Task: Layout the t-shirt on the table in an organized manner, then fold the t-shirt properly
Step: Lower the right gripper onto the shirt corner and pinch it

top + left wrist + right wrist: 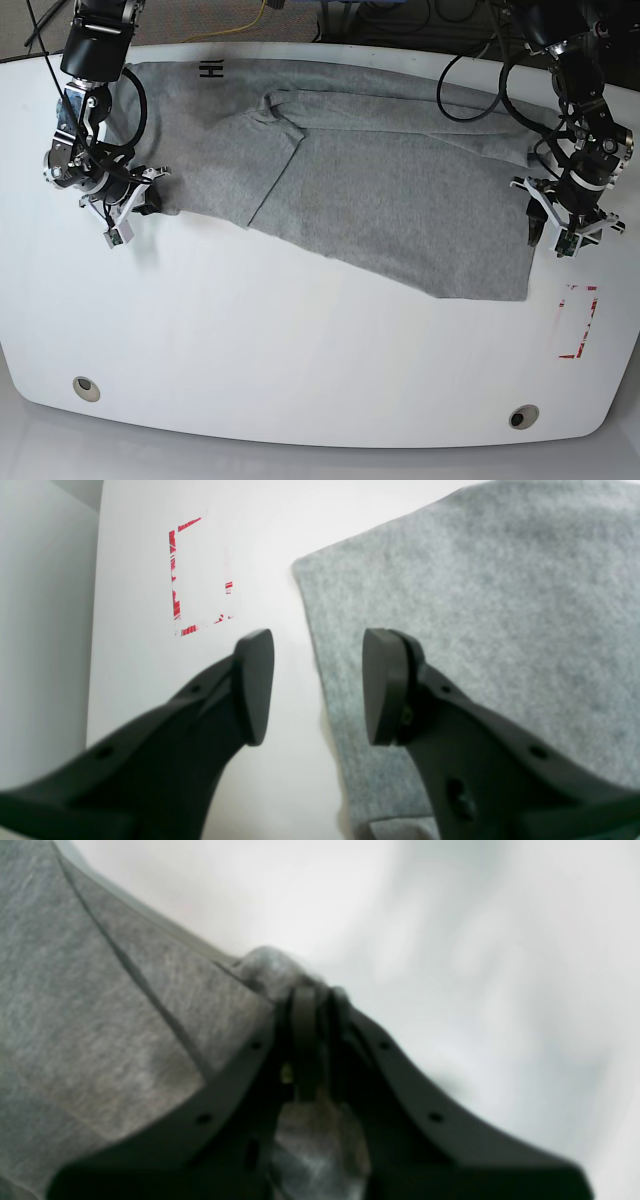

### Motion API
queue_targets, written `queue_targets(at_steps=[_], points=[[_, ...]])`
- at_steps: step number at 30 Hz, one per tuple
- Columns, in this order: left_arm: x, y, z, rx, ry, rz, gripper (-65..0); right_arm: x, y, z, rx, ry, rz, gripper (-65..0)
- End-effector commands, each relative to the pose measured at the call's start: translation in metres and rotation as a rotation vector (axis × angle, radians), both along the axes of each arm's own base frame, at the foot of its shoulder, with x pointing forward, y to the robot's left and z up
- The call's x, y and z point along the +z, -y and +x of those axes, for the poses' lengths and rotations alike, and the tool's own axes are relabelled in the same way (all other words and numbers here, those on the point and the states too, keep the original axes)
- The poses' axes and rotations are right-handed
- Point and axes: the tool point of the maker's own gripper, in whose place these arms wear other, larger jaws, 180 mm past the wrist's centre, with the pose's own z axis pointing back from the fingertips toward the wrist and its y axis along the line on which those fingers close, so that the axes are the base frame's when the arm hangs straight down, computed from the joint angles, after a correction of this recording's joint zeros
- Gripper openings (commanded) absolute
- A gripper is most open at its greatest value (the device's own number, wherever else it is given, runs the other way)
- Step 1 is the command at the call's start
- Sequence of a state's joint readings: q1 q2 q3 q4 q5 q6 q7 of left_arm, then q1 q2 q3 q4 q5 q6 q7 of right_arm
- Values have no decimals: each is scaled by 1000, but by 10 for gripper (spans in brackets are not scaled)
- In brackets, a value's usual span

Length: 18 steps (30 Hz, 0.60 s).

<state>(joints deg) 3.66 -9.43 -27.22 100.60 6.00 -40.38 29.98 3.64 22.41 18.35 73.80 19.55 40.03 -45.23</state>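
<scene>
Right claw (315, 1005) pinching t-shirt (380, 190) edge, left claw (317, 685) agape above hem

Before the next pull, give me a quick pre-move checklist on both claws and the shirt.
1. Right claw shut on the t-shirt: ok, grey fabric is bunched between its closed fingers in the right wrist view.
2. Left claw gripping fabric: not ok, it is open, one finger over the bare table, the other over the shirt's edge.
3. Shirt laid flat: not ok, it lies folded over diagonally in the base view, with a bunch near the collar.
4. Shirt fully on the table: ok, no part hangs over the rim in the base view.
5. Left claw touching the cloth: not ok, it hangs well above the shirt.
</scene>
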Motion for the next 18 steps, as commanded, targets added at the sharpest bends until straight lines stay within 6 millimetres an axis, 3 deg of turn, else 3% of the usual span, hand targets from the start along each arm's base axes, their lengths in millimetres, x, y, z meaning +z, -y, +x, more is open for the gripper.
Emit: queue_targets(at_steps=[1,7,18], points=[[18,-3,8,-6,60,7,-383,16,7,12,1,50,-18,-650],[19,-3,9,-7,64,8,-383,38,2,20,34,111,-51,-650],[17,-3,8,-7,59,5,-383,79,-7,17,109,161,-171,-650]])
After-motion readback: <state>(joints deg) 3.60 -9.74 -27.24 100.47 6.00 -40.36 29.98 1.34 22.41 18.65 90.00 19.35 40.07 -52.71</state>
